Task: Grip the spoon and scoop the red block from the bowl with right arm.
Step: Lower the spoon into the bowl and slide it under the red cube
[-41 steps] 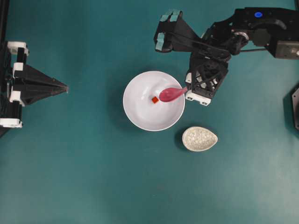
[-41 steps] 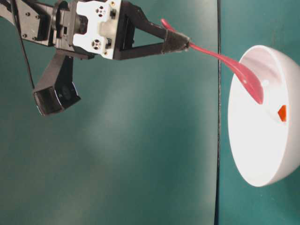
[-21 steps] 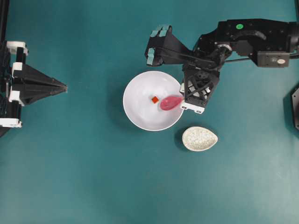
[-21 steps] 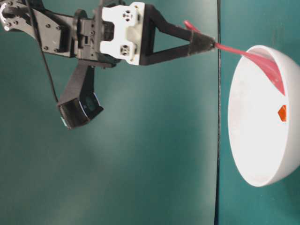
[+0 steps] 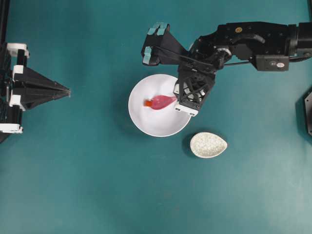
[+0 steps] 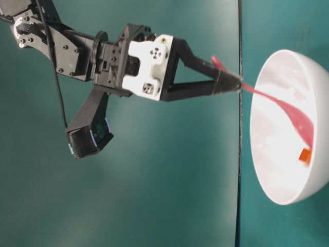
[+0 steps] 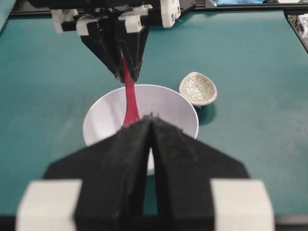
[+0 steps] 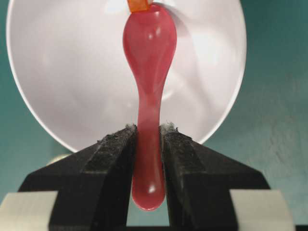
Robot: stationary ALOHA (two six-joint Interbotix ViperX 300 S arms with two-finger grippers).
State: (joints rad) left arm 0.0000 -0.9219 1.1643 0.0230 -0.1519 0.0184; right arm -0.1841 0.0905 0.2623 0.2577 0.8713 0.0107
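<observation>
The pink spoon [image 5: 162,102] reaches into the white bowl [image 5: 156,125], scoop pointing left. My right gripper [image 5: 178,97] is shut on its handle just inside the bowl's right rim; in the right wrist view the handle [image 8: 149,144] is pinched between the black fingers [image 8: 115,149]. The small red block [image 5: 147,103] lies on the bowl floor, touching the scoop's tip [image 8: 139,5]. From table level the spoon [image 6: 288,110] slopes down to the block [image 6: 305,155]. My left gripper [image 5: 68,91] rests shut at the far left, well away from the bowl.
A speckled cream teardrop dish [image 5: 208,145] sits just right of and below the bowl, and also shows in the left wrist view [image 7: 198,89]. The right arm's wrist camera mount [image 5: 155,36] hangs over the table above the bowl. Teal tabletop surrounds everything.
My right gripper has moved left over the bowl's rim and tilted the spoon down. The scoop has swept left across the bowl floor, and the red block has slid left ahead of it.
</observation>
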